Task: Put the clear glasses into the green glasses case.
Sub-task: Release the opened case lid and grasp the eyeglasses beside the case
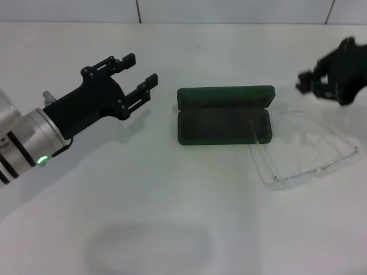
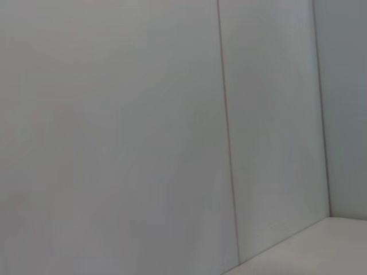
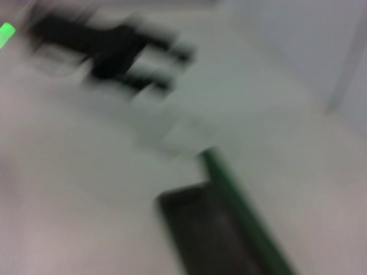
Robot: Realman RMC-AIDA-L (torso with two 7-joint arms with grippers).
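The green glasses case (image 1: 223,114) lies open in the middle of the table, lid folded back toward the far side and dark lining showing. It appears again in the right wrist view (image 3: 229,229). The clear glasses (image 1: 304,150) rest on the table just right of the case, with one temple arm reaching over the case's right end. My left gripper (image 1: 143,69) hovers left of the case, open and holding nothing; the right wrist view shows it farther off (image 3: 126,57). My right gripper (image 1: 312,83) hangs above the table beyond the glasses, at the far right.
The white table (image 1: 172,217) runs back to a pale panelled wall (image 2: 143,114). The left wrist view shows only that wall and a strip of table.
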